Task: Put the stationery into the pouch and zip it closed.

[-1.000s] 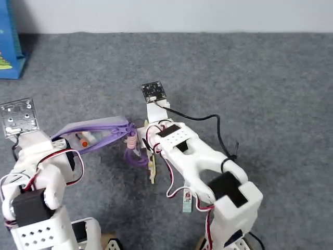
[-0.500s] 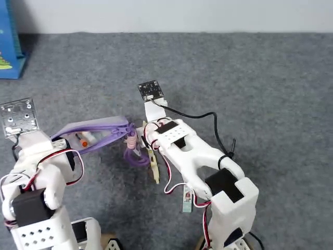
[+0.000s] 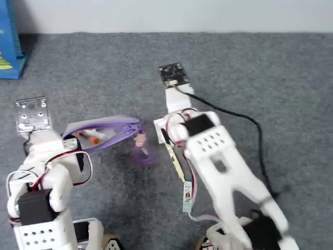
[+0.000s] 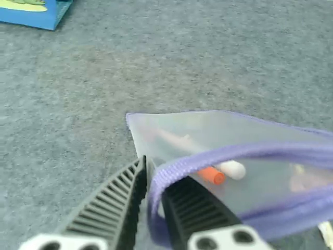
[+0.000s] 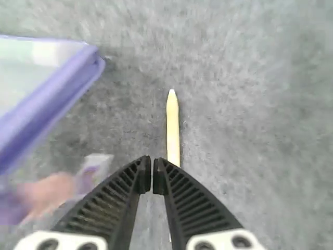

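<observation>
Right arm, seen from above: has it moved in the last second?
Yes. The right arm swung sideways, farther from the blue box, its far end now nearer the wall.

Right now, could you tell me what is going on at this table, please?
The left hand is clamped on the purple rim of the clear pouch, whose mouth gapes open, the zip not yet closed. An orange-tipped marker lies inside. The right hand hangs shut over the grey carpet beside the pouch's zip end, near a pink charm. A pale stick lines up just beyond its tips; I cannot tell whether it grips it.
</observation>
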Controlling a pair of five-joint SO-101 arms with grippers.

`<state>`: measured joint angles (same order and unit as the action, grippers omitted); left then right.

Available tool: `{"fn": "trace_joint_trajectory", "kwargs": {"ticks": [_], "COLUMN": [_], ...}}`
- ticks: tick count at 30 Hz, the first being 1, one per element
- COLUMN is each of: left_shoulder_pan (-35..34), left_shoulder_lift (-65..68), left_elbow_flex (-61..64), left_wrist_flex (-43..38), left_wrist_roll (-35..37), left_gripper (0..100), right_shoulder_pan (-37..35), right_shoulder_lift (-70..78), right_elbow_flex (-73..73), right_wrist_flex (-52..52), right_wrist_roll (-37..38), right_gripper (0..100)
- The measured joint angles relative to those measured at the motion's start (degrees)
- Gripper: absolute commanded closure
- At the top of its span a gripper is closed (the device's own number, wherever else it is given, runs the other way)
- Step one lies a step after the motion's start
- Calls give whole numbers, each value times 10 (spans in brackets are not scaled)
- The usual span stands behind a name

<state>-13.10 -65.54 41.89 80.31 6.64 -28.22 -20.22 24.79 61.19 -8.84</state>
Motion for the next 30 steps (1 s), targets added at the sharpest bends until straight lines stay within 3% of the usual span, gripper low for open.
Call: {"fn": "trace_joint_trajectory", "kwargs": {"ticks": [6,13,18,26,30], "left_shoulder_pan": [2,2,2,2,2], "left_shoulder_lift": [0,0,-7,-7,-7], "left_elbow_flex": [0,0,19,20,20], "left_wrist_flex": [0,0,0,0,0], "left_wrist_roll": [12,12,12,12,12], "left_gripper": [989,989,989,989,989], "right_shoulder_pan": [-4,-3,-4,-4,-4], "right_shoulder_lift": [-69,60,194,362,402], "right_elbow_flex": [64,77,48,-72,-110], "right_wrist_flex": [-3,-99,-156,-164,-164], "right_wrist_roll": [25,31,31,31,31], "right_gripper": [977,840,841,846,961]}}
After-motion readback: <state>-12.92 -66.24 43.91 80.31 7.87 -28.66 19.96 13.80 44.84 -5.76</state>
